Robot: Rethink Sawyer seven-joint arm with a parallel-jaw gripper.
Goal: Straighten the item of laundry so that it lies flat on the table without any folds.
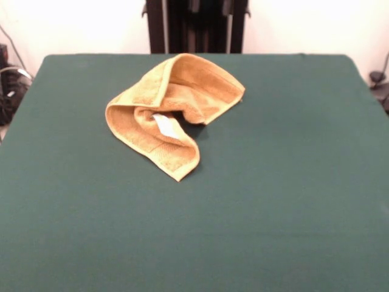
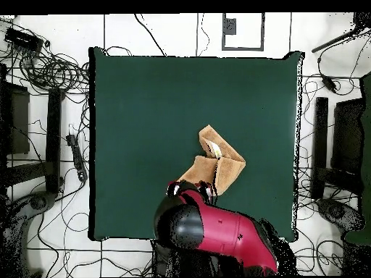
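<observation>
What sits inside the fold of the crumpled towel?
Inside the towel a small white tag shows in the opening, beside a dark hollow. Deeper layers and the green table beneath are covered by the folded cloth.

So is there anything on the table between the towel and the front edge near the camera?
No. In the front view, the table is bare green felt from the towel to the near edge.
</observation>
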